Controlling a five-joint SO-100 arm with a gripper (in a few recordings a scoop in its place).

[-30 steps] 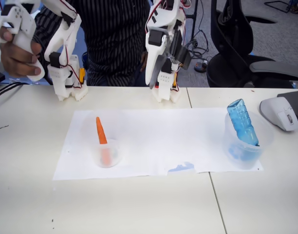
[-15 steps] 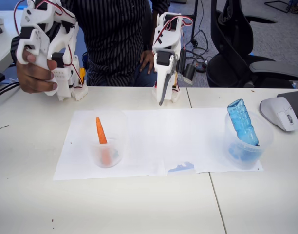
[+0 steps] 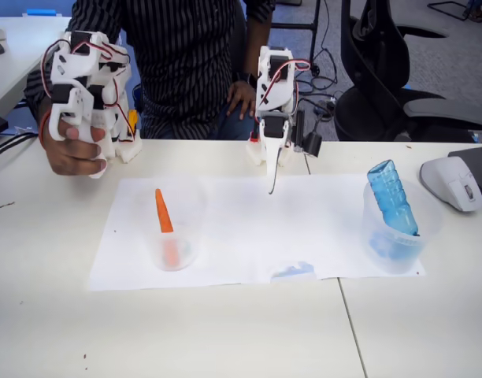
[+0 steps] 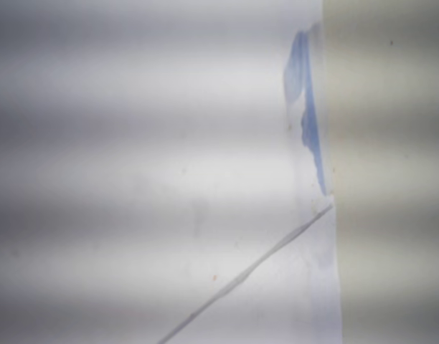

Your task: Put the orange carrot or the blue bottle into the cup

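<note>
The orange carrot (image 3: 163, 211) stands tip-up inside the clear cup (image 3: 172, 250) on the left part of the white paper, its lower end showing through the cup wall. On the right, the blue bottle (image 3: 391, 196) leans inside a second clear cup (image 3: 395, 249) whose lower wall shows strong blue. My gripper (image 3: 272, 186) hangs at the back middle and points straight down just above the paper's far edge, well apart from both cups. Its fingers look shut with nothing between them.
A white paper sheet (image 3: 249, 224) with a blue smear (image 3: 294, 272) (image 4: 305, 115) covers the table's middle. A grey device (image 3: 454, 183) lies at the right edge. A person in a striped shirt (image 3: 186, 63) stands behind the table.
My arm has folded down from its raised pose, and the gripper now points down near the paper's far edge. The carrot, the bottle and both cups have not moved.
</note>
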